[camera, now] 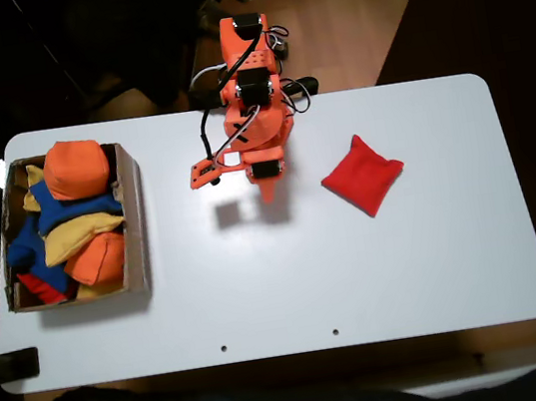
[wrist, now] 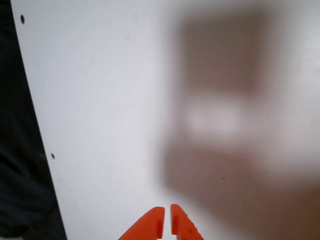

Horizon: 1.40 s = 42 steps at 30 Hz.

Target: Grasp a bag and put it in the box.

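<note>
The bag (camera: 363, 175), a bright red square beanbag, lies flat on the white table (camera: 281, 289) to the right of the arm in the fixed view. The box (camera: 133, 221), shallow brown cardboard, sits at the table's left end with several orange, blue and yellow beanbags piled in it. My orange gripper (camera: 269, 192) hangs over the table between box and bag, nearer the bag, touching neither. In the wrist view my gripper (wrist: 166, 214) enters from the bottom edge, its two orange fingertips nearly together with nothing between them, above bare table and its own blurred shadow.
The arm's base (camera: 248, 52) stands at the table's far edge in the fixed view. Two small holes (camera: 224, 348) mark the table near its front edge. Dark cloth lies beyond the table's left edge in the wrist view.
</note>
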{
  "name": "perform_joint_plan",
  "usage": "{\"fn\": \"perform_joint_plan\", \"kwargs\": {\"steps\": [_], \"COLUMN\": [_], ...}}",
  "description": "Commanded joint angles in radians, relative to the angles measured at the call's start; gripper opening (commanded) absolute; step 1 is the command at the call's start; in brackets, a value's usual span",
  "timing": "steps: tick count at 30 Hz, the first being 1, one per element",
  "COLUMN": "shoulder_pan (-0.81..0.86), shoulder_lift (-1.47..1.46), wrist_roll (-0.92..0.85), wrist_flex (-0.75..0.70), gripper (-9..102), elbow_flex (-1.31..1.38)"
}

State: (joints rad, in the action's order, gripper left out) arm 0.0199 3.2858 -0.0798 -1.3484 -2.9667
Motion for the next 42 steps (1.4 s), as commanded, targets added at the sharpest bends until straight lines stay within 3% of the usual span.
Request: {"fn": "perform_joint_plan", "kwargs": {"steps": [1,32,42], "shoulder_pan": [0.003,-0.009,-0.015], "shoulder_lift": [0.011,-0.109,-0.192], "wrist_roll": [0.002,-0.006,-0.011], "wrist_flex": [-0.003,0.048,0.051], "gripper": [0,0,0], "elbow_flex": [0.037,0.058,0.195]}}
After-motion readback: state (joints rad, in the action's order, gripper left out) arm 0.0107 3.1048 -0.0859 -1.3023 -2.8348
